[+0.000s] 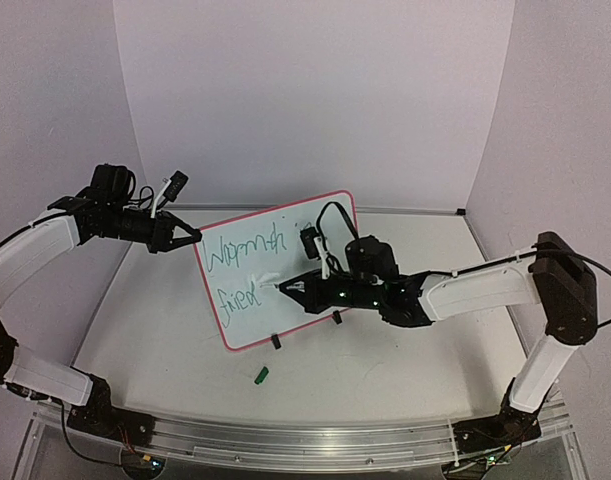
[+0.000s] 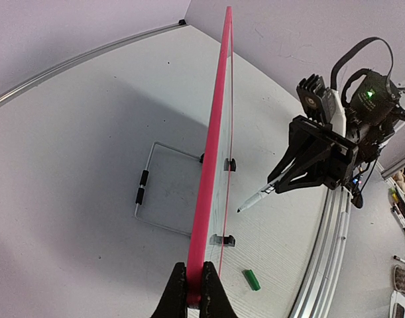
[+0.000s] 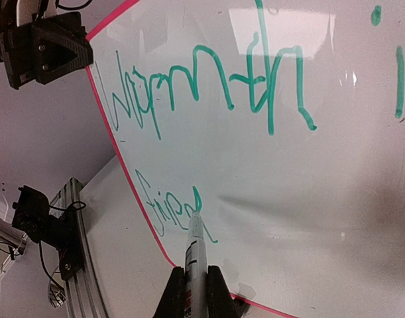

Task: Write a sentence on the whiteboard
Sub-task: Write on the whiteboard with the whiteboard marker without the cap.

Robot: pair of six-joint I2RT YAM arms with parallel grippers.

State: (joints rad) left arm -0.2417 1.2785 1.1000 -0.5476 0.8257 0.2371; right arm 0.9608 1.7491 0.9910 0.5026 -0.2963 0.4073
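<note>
Whiteboard (image 1: 250, 322) is standing right at the right gripper (image 1: 295, 288), which is clamping the marker (image 3: 194, 252), tip on the sentence (image 1: 247, 250). The left gripper (image 2: 195, 286) is pinching its frame edge. Probably light, stiff, glossy, tippy, so bracing by the frame is looking best.

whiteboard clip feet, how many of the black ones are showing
2, both on the bottom edge of the whiteboard: left foot near its lower left corner, right foot near its lower right corner. None seems hidden.
</note>
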